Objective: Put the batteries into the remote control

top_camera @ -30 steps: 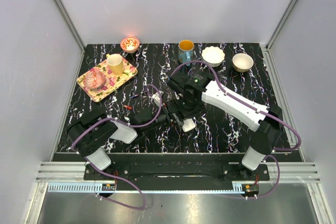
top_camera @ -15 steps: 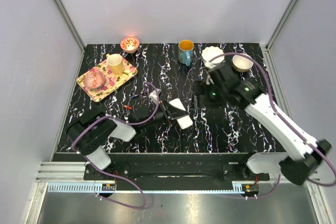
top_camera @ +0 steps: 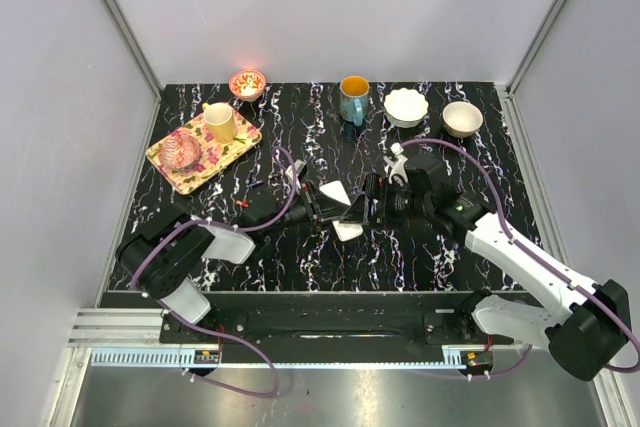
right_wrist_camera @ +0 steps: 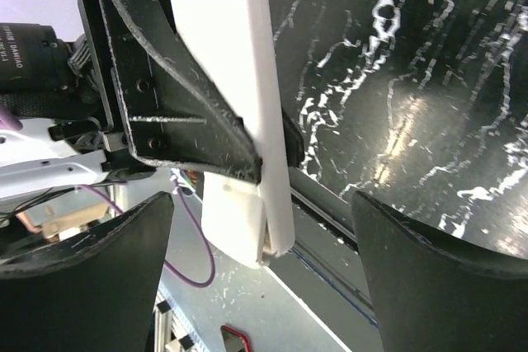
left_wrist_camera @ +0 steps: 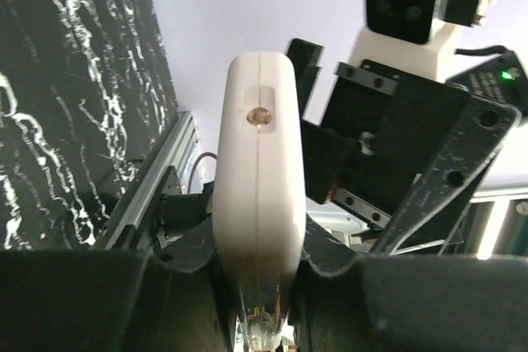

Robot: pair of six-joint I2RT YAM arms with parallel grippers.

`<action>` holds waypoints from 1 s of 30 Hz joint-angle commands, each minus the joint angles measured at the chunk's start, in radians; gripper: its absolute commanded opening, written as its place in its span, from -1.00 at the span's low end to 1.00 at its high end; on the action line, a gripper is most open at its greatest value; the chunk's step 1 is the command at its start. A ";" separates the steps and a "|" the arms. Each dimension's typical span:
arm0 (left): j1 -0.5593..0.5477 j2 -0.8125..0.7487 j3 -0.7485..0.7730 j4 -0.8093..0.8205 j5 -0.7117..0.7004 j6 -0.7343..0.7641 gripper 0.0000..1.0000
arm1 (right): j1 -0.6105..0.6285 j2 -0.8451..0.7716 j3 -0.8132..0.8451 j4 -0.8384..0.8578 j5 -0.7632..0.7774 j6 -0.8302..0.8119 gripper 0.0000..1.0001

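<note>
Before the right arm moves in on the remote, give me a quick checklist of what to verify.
1. Remote control clamped in left gripper: ok.
2. Right gripper open: ok, fingers spread wide.
3. Battery in right gripper: not ok, empty; reddish battery lies on the table.
4. Compartment open, facing right gripper: cannot tell.
5. Clearance between the grippers: cannot tell, very close.

Soft, even overhead light keeps the top view sharp, shadows faint. The glossy table point(right_wrist_camera: 429, 113) shows white glare at right in the right wrist view. The remote control point(left_wrist_camera: 257, 195) looks bright; both wrist views blur darkly along their lower edges.
</note>
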 commanded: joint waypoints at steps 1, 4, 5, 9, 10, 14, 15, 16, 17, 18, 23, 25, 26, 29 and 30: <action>0.005 -0.073 0.043 0.259 0.041 0.014 -1.00 | -0.014 -0.030 -0.040 0.214 -0.109 0.059 0.83; 0.005 -0.083 0.046 0.246 0.039 0.022 -1.00 | -0.015 -0.020 -0.058 0.238 -0.137 0.061 0.77; 0.005 -0.083 0.048 0.245 0.039 0.022 -1.00 | -0.013 -0.020 -0.064 0.244 -0.143 0.062 0.76; 0.005 -0.091 0.054 0.228 0.044 0.033 -1.00 | -0.016 -0.029 -0.084 0.275 -0.180 0.064 0.74; 0.005 -0.092 0.054 0.222 0.041 0.034 -1.00 | -0.016 -0.032 -0.088 0.278 -0.189 0.065 0.74; 0.005 -0.089 0.058 0.220 0.041 0.036 -1.00 | -0.019 -0.059 -0.103 0.289 -0.201 0.070 0.73; 0.005 -0.086 0.058 0.220 0.041 0.036 -1.00 | -0.021 -0.063 -0.110 0.295 -0.204 0.071 0.73; 0.005 -0.088 0.058 0.220 0.039 0.036 -1.00 | -0.022 -0.073 -0.114 0.296 -0.208 0.076 0.73; 0.005 -0.088 0.057 0.220 0.039 0.036 -1.00 | -0.022 -0.079 -0.117 0.296 -0.212 0.079 0.72; 0.005 -0.086 0.058 0.222 0.039 0.036 -1.00 | -0.025 -0.083 -0.121 0.298 -0.214 0.079 0.69; 0.005 -0.091 0.057 0.223 0.036 0.034 -1.00 | -0.027 -0.098 -0.147 0.306 -0.232 0.087 0.57; 0.005 -0.091 0.062 0.219 0.039 0.033 -1.00 | -0.028 -0.096 -0.161 0.315 -0.243 0.094 0.50; 0.005 -0.094 0.063 0.216 0.041 0.034 -1.00 | -0.030 -0.095 -0.167 0.318 -0.247 0.096 0.47; 0.005 -0.100 0.068 0.203 0.042 0.039 -1.00 | -0.030 -0.087 -0.176 0.330 -0.258 0.102 0.43; 0.004 -0.103 0.069 0.200 0.042 0.040 -1.00 | -0.030 -0.084 -0.180 0.338 -0.260 0.104 0.42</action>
